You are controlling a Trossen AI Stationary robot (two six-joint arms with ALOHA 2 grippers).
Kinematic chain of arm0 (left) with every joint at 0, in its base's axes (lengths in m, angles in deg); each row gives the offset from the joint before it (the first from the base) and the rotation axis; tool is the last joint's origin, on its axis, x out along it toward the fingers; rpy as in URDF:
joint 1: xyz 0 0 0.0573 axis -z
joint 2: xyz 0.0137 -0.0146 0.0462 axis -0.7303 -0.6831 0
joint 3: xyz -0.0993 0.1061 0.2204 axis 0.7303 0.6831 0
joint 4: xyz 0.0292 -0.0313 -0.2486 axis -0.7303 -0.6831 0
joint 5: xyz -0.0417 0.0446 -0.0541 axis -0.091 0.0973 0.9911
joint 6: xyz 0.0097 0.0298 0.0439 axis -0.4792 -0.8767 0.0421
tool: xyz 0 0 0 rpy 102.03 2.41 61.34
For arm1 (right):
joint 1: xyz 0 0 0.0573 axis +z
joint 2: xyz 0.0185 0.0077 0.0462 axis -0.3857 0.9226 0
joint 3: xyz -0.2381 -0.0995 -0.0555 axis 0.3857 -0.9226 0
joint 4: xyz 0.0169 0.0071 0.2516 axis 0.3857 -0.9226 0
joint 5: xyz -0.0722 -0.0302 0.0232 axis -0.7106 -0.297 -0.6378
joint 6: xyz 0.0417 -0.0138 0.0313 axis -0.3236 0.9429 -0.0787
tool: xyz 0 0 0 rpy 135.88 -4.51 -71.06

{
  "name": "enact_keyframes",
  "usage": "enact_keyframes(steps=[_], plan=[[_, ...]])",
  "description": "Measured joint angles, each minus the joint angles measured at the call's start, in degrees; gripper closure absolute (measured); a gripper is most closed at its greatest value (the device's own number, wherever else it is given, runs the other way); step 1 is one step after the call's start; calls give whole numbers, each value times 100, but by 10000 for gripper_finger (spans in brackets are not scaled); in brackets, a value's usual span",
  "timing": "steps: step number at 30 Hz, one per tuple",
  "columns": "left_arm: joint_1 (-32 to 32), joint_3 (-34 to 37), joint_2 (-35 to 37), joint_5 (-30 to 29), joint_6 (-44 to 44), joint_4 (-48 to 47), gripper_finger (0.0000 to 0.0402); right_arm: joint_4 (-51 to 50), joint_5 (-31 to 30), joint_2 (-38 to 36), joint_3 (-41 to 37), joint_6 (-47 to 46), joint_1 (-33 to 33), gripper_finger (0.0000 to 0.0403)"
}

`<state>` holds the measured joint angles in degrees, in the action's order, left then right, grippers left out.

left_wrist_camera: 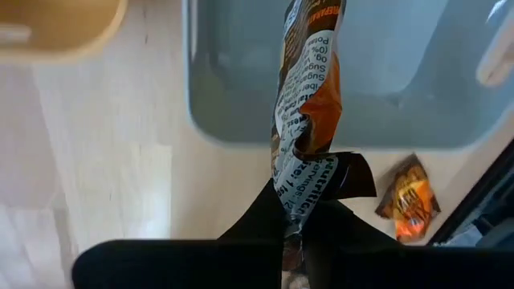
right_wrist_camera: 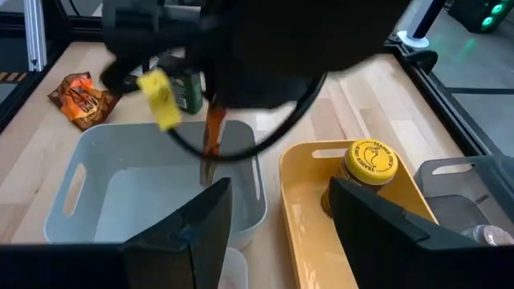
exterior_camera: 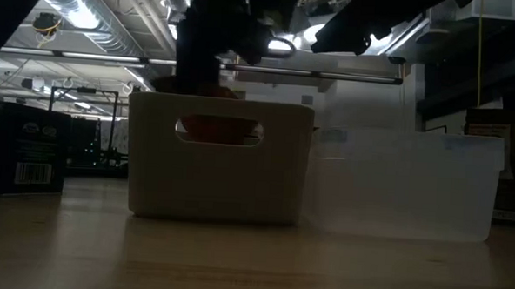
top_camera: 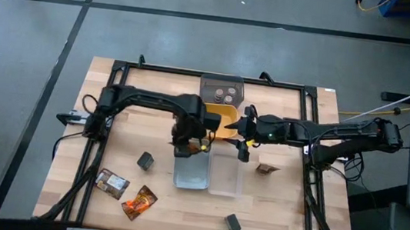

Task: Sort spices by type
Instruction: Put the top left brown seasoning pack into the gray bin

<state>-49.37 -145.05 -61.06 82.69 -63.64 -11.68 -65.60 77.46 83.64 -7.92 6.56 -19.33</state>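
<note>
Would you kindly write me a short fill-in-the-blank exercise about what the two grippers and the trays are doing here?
1. The left gripper is shut on an orange foil ____.
2. That packet hangs over the ____ tray.
3. The yellow-lidded jar stands in the ____ tray.
4. The right gripper holds ____.

Missing words: packet; pale-blue; yellow; nothing

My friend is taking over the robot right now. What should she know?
Left gripper: shut on an orange foil packet, hanging it over the pale-blue tray.
Right gripper: open, holding nothing, hovering by the yellow tray.
Done: the yellow-lidded jar sits in the yellow tray; three tiny round jars sit in the grey tray.
Left to do: drop the held packet, then sort the two packets at the table's front left, the brown item right of the clear tray, and the two dark cube boxes.
</note>
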Motion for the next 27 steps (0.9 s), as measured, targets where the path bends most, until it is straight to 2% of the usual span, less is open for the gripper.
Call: enact_keyframes(steps=[6,15,23,27], plan=[[-35,-72,-328,-9,-124,4,394,-158,0,0,0,1,0,194],[-109,-67,-320,-245,-49,48,379,-339,2,0,0,-1,0,194],[-109,-30,-317,-251,-152,103,383,-422,2,0,0,0,0,194],[-109,-30,-317,-251,-192,164,367,-420,4,0,0,0,0,194]])
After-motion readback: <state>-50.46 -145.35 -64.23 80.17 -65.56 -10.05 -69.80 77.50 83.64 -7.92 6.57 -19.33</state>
